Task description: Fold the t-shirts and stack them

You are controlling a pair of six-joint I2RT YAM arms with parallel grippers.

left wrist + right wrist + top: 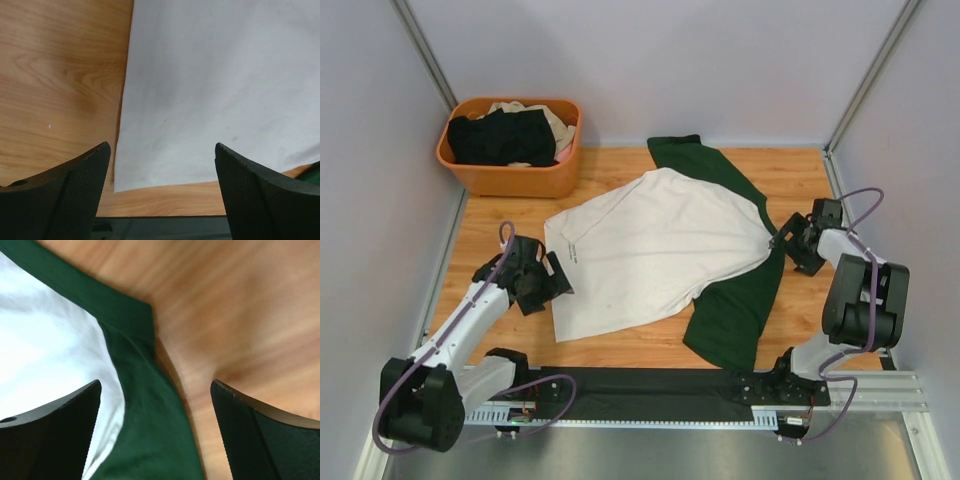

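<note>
Left gripper hangs released, empty, at the hem of the shirt. Right gripper, jaws likewise spread and empty, is over its collar. White with green sleeves, the shirt lies spread flat. In my judgement, fold the sleeves inward first, pinching one layer at each edge. An orange basket beyond the hem holds a black shirt and a beige shirt, unfolded.

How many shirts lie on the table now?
1: the white, green-sleeved shirt spread mid-table. A black one and a beige one sit in the orange basket back left; more may hide underneath.
</note>
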